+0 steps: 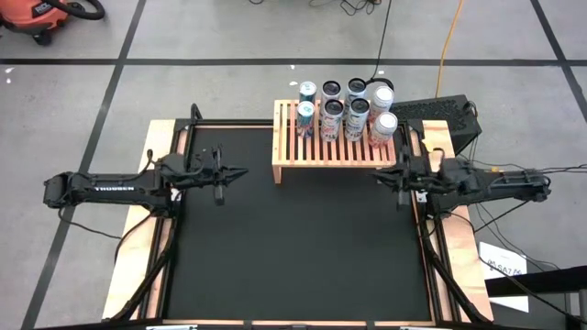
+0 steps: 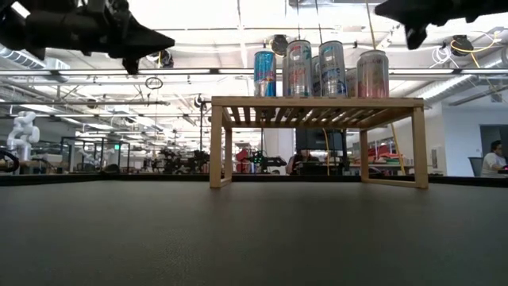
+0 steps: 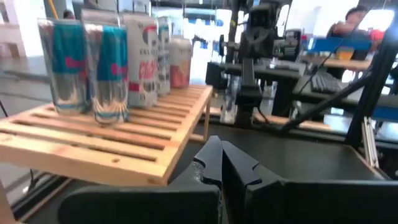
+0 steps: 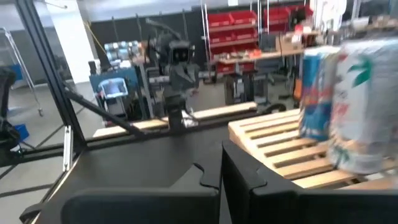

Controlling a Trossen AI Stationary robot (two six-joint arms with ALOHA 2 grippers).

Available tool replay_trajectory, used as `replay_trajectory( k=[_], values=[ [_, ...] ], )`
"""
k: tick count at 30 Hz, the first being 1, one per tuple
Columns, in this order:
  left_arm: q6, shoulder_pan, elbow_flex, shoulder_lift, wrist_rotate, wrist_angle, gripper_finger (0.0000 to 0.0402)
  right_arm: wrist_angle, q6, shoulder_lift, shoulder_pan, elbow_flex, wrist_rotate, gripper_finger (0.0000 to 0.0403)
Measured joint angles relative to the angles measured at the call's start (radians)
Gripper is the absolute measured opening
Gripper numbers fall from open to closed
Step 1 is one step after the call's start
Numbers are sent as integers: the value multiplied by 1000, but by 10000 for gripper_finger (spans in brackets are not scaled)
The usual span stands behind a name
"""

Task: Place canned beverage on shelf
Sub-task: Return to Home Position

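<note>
The light-wood slatted shelf (image 1: 335,145) stands on its short side legs at the far middle of the black table mat. Several cans (image 1: 347,108) stand upright on its far part; they also show in the low view (image 2: 321,69). My left gripper (image 1: 240,172) is shut and empty, raised above the mat to the left of the shelf. My right gripper (image 1: 378,175) is shut and empty, raised just off the shelf's near right corner. The left wrist view shows the shelf (image 3: 106,134) with its cans (image 3: 112,68); the right wrist view shows the shelf (image 4: 292,149) and the cans (image 4: 348,106).
The black mat (image 1: 303,247) lies open between the arms and toward the near edge. Wooden table borders (image 1: 138,266) and black frame rails run along both sides. Dark gear (image 1: 440,115) sits behind the shelf on the right. A person (image 2: 496,159) sits far off in the room.
</note>
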Motion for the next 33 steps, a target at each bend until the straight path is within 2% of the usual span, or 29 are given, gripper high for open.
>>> replay_trajectory(
  k=[9,12,18,24,33],
  values=[
    [6,0,-129,-148,-9,122,0,-147,-34,-169,0,-4,0,0],
    [19,0,-169,-180,-11,126,0,-118,-33,-202,0,-56,1,0],
    [0,0,-271,-240,-11,174,0,63,4,-256,-15,-257,0,0],
    [32,0,-299,-287,-11,182,0,63,48,-326,-15,-349,-3,0],
    [85,1,-300,-303,-11,74,0,95,75,-420,-15,-448,-36,0]
  ],
)
